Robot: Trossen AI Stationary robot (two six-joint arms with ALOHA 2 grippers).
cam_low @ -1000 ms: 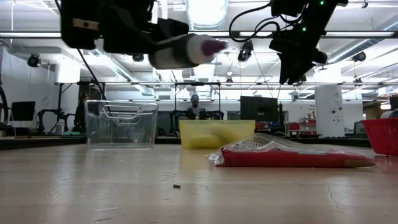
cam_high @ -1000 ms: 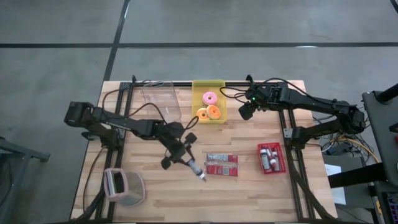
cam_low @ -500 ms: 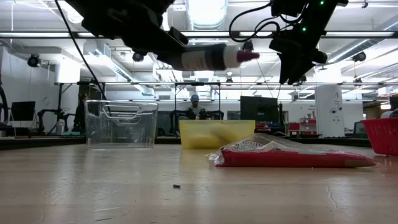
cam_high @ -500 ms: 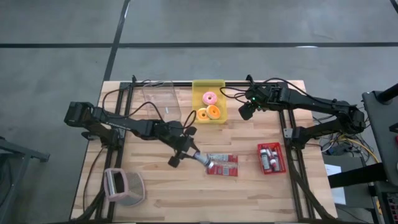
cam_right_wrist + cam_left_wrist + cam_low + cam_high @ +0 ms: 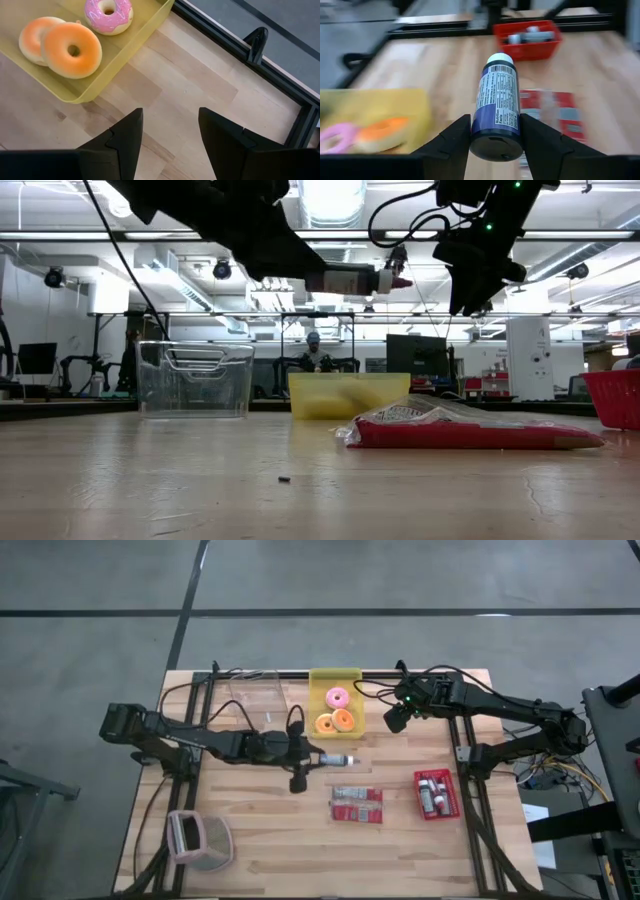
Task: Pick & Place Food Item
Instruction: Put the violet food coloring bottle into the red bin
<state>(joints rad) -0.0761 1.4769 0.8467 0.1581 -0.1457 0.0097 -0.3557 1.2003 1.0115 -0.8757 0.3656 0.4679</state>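
Note:
My left gripper (image 5: pixel 308 757) is shut on a small bottle (image 5: pixel 496 95) with a dark blue label and a white cap, over the middle of the table. The bottle (image 5: pixel 337 757) lies almost level, with its cap toward the table's right edge. The low view shows the bottle (image 5: pixel 350 280) well above the tabletop. A yellow tray (image 5: pixel 350 677) with three donuts stands at the far edge. My right gripper (image 5: pixel 170 114) hangs open over bare wood beside the tray's right corner, holding nothing. My left gripper pinches the bottle's bottom end (image 5: pixel 477 131) between its two fingers (image 5: pixel 451 142), one on each side. The fingers come from the table's left, slanting slightly down, and lie along the bottle. The bottle sticks out ahead of them, lifted clear of the table.
A red flat packet (image 5: pixel 357 805) lies on the wood just near-right of the bottle. A red basket (image 5: pixel 452 790) with small bottles stands at the right. A clear tub (image 5: pixel 258 700) stands left of the yellow tray, and a pink and grey object (image 5: pixel 197 839) sits at the near left.
My left gripper has turned and rolled at the wrist and risen a little. The bottle, which pointed toward the near right, has swung toward the far edge and now points toward the table's right edge, almost level. My left gripper's hold on the bottle is unchanged.

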